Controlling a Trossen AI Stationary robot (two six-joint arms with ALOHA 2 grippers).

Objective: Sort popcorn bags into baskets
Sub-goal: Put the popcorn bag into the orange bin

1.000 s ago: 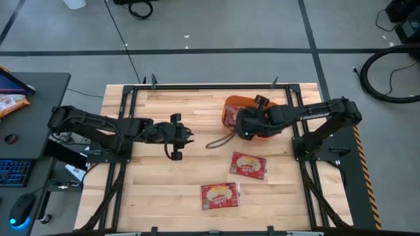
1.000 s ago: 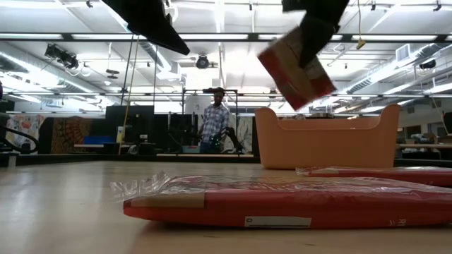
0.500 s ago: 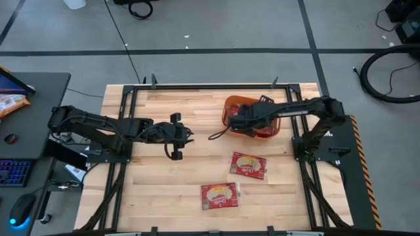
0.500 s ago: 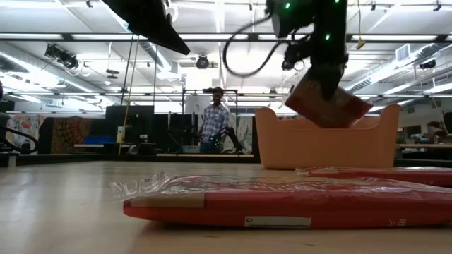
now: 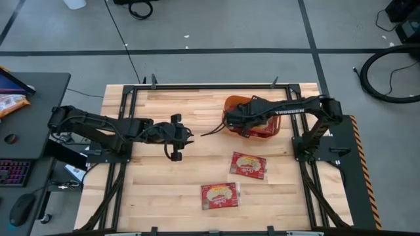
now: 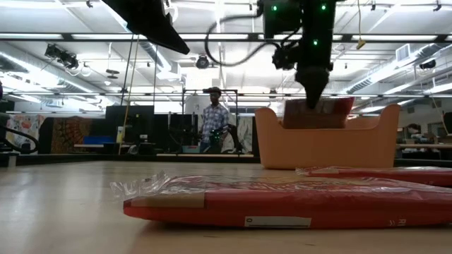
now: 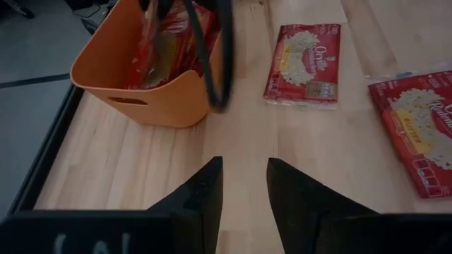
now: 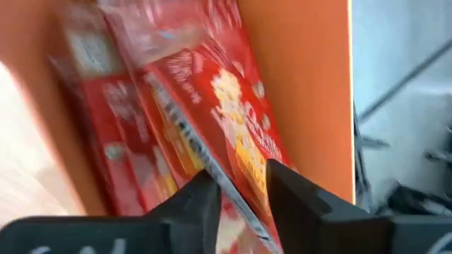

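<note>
Right gripper (image 5: pixel 237 122) now lowered over orange tub (image 5: pixel 231 105), jaws apart astride a popcorn bag (image 8: pixel 212 113); left jaws slightly apart, empty.

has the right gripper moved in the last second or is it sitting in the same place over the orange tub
Yes. The right gripper has shifted toward the left arm's side across the orange tub and lowered a popcorn bag into it.

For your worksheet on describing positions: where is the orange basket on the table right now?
In the high view the orange basket sits at the table's far edge, right of centre, under the right gripper, with popcorn bags standing inside it.
</note>
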